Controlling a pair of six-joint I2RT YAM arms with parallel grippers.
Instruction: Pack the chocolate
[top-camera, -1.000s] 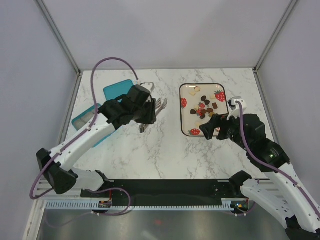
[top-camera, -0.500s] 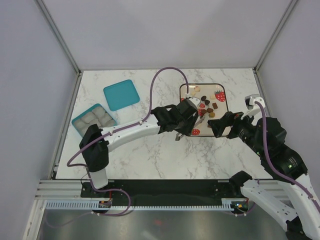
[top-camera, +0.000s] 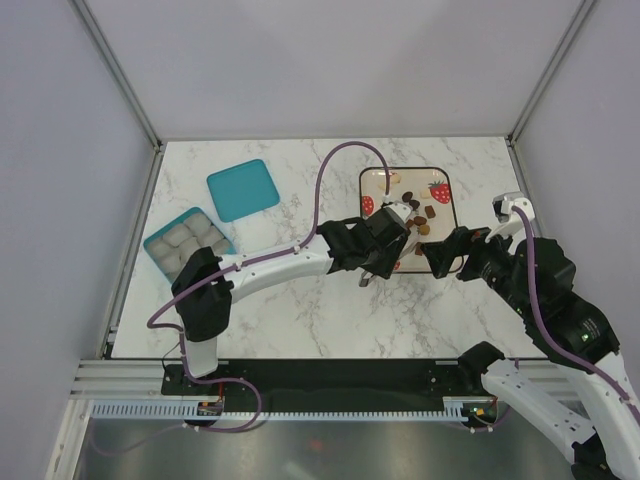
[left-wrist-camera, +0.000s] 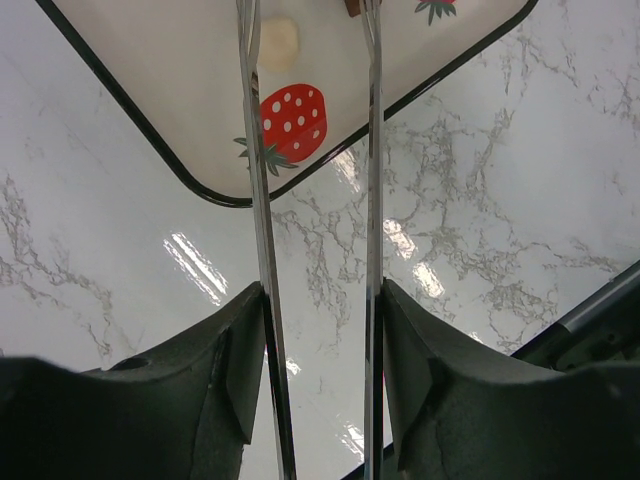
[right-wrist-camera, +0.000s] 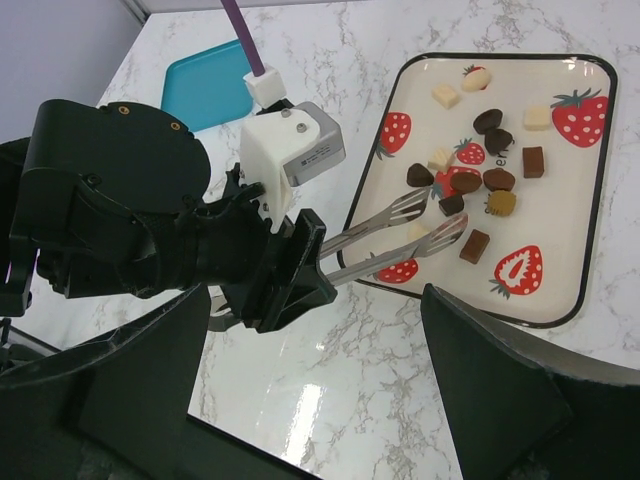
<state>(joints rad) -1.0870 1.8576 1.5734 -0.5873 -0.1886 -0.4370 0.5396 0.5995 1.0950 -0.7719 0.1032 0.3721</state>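
Chocolate (right-wrist-camera: 497, 180): dark, mid-brown and cream bits scattered on tray (right-wrist-camera: 565, 205), table's (top-camera: 300, 300) 1 o'clock. Left gripper (left-wrist-camera: 320, 340) pinching tongs (left-wrist-camera: 372, 200); right gripper (top-camera: 443, 253) spread, tray's 4 o'clock. Table white marble, walls (top-camera: 300, 60) pale

The bench (top-camera: 300, 310) is white marble veined grey. The tray (right-wrist-camera: 560, 185) is cream, black-rimmed, printed with red strawberries (right-wrist-camera: 397, 131), white-dotted and green-leaved. The chocolate (right-wrist-camera: 533, 161) is dark brown, mid brown and cream-white. The tongs (right-wrist-camera: 385, 217) are silver, the lid (top-camera: 243, 189) and box (top-camera: 150, 243) teal, the cable (right-wrist-camera: 239, 30) purple.

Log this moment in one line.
left gripper: shut on tongs, tips over tray | right gripper: open, empty | chocolate: on tray
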